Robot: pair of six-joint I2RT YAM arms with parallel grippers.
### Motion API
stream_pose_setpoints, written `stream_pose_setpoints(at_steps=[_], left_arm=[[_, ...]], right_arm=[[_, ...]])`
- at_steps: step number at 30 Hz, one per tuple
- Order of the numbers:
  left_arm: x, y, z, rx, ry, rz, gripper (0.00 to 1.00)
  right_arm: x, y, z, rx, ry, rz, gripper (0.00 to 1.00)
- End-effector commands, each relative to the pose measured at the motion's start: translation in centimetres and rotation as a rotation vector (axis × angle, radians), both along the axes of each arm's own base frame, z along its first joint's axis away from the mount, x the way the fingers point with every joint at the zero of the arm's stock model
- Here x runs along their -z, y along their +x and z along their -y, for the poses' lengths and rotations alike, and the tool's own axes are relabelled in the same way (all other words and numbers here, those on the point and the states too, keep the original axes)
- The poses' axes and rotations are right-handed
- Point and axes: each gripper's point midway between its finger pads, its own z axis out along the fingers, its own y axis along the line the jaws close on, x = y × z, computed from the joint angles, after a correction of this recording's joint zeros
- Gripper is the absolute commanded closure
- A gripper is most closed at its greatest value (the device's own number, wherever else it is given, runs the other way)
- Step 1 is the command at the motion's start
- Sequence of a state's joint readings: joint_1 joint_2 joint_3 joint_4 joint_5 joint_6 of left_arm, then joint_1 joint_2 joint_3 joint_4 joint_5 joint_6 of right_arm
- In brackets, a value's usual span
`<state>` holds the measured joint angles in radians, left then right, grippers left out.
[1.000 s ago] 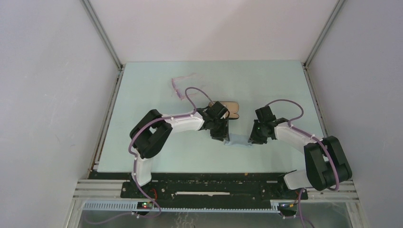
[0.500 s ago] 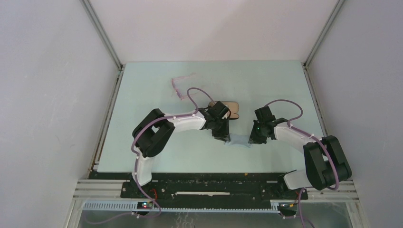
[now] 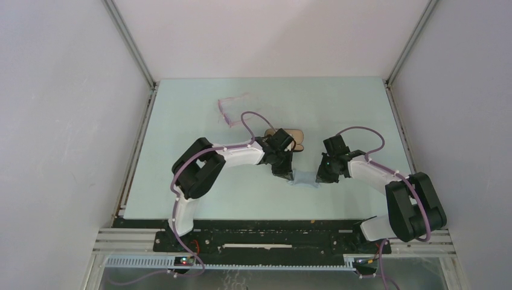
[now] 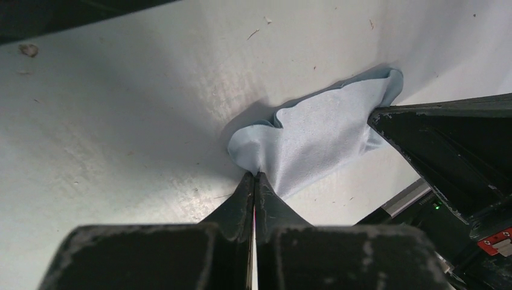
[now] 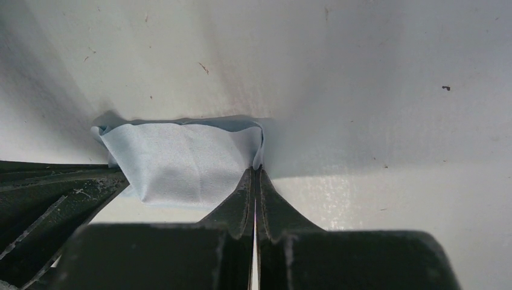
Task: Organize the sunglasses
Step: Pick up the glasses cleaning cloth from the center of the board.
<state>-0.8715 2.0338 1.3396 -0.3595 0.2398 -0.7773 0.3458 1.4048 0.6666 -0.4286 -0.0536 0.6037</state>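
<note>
Left gripper [image 4: 255, 176]: jaws pinched together on one edge of the cloth [image 4: 320, 136]. Right gripper [image 5: 256, 171]: jaws clamped on the opposite edge, with the fabric slack between them. The step appears to be folding the cloth, so both arms should travel together at even height with light tension, lest either pinch slip. The case [image 3: 296, 138] sits just beyond the cloth, and the sunglasses [image 3: 226, 109] lie well beyond it, far-left, ungripped.

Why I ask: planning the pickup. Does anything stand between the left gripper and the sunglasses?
Nothing on the table visibly does; the case sits off that line. But the left gripper and right gripper are shut on the cloth, apart from the sunglasses.
</note>
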Motion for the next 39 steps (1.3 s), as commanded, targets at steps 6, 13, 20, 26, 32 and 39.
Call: stream_pose_setpoints(at_steps=[6,13,20,26,32,39], left_arm=[[-1.3,0.2,-0.8,0.003,0.042,0.053,1.0],[-5.4,1.0,-0.4,-0.009,-0.025,0.11,1.0],[-8.0,2.1,-0.7,-0.019,-0.078,0.138,1.0],[-9.1,2.7,-1.1,-0.025,-0.1,0.152,1.0],[-11.2,4.6,-2.1,-0.052,-0.128,0.192,1.0],[-12.7,8.3,-3.9,-0.098,-0.122,0.236,1.0]], right_arm=[[-2.7,-0.4,-0.8,-0.007,0.061,0.059,1.0],[-5.9,0.6,-1.0,0.015,0.094,0.138,1.0],[-7.2,1.5,-1.4,0.004,0.098,0.165,1.0],[-8.3,2.4,-1.7,0.001,0.106,0.193,1.0],[-10.4,4.6,-2.6,-0.015,0.119,0.248,1.0],[-11.6,8.3,-3.6,-0.054,0.085,0.28,1.0]])
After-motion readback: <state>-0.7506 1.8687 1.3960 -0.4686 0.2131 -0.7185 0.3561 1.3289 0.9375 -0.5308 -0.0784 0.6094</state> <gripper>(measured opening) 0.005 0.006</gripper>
